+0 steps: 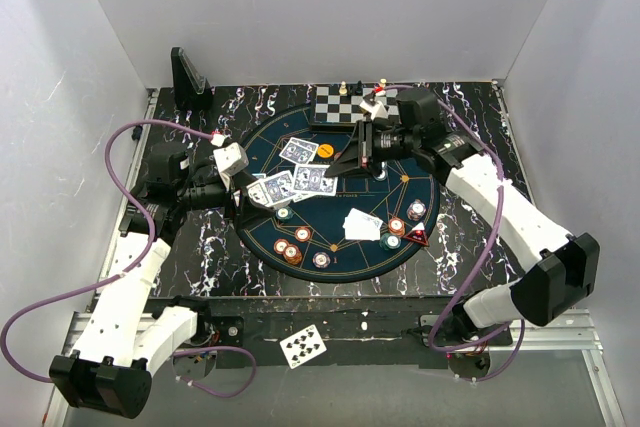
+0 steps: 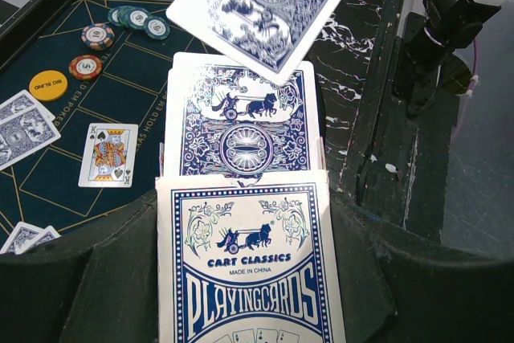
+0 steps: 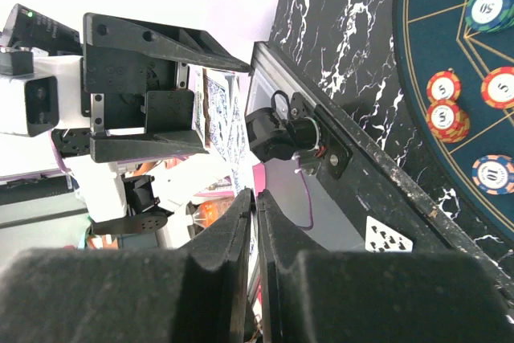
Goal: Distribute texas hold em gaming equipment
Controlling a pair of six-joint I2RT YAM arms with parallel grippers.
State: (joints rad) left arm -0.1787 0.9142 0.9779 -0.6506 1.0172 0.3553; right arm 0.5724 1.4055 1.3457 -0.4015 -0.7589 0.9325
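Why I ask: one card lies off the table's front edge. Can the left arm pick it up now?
Probably not: the left gripper is shut on the card box, and the stray card lies low between the arm bases.

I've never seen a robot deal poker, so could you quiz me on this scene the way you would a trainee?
1. True or false: a face-up spade card lies in front of the table, off the round mat.
2. What do the left arm's jaws hold? A) a chess piece B) a playing-card box with the deck sticking out C) a yellow disc
3. In the left wrist view, which face-up card lies on the mat?

Key: 1 true; 2 B; 3 king of spades.
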